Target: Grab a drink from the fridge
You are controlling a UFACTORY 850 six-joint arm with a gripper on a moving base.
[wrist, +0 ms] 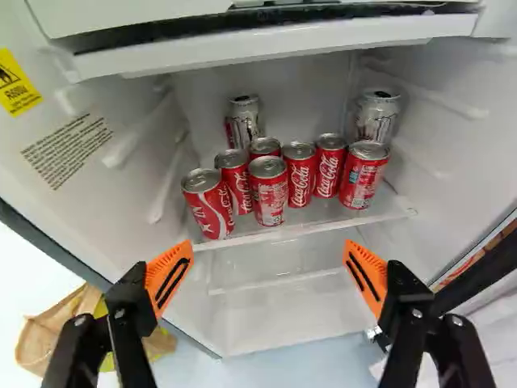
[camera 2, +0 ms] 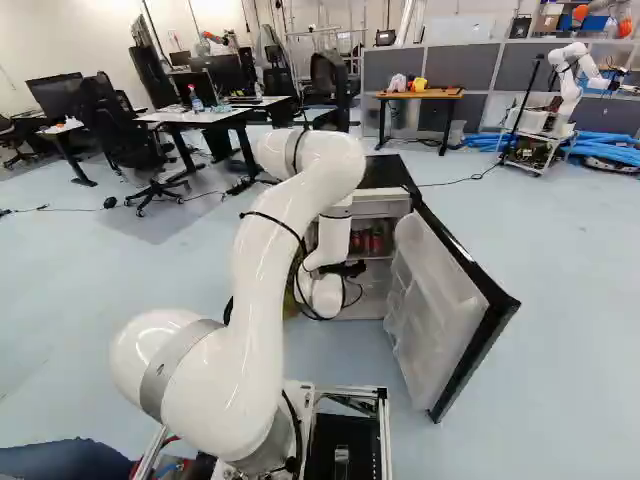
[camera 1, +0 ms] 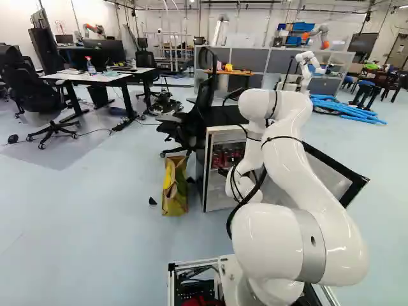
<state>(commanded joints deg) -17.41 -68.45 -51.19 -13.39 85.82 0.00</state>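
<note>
Left base view: your fridge [camera 1: 220, 197], door [camera 1: 341, 182] open, bag [camera 1: 175, 191] beside it. Right base view: your gripper [camera 2: 347, 268] at the fridge opening. Wrist view: your gripper [wrist: 269, 263], fingers spread wide, gripping nothing; seven red cans [wrist: 268, 192], two silver cans [wrist: 377, 120], on the shelf [wrist: 299, 229] ahead

Yellow-brown bag [camera 1: 174, 199]; black chair [camera 1: 190, 126] behind — blue tubes [camera 1: 346, 109] beyond

cans [wrist: 269, 194] on shelf [wrist: 307, 229] in fridge [wrist: 464, 105]

White arm [camera 1: 322, 191], grey joint band [camera 1: 310, 245], black cables [camera 1: 255, 189]
</note>
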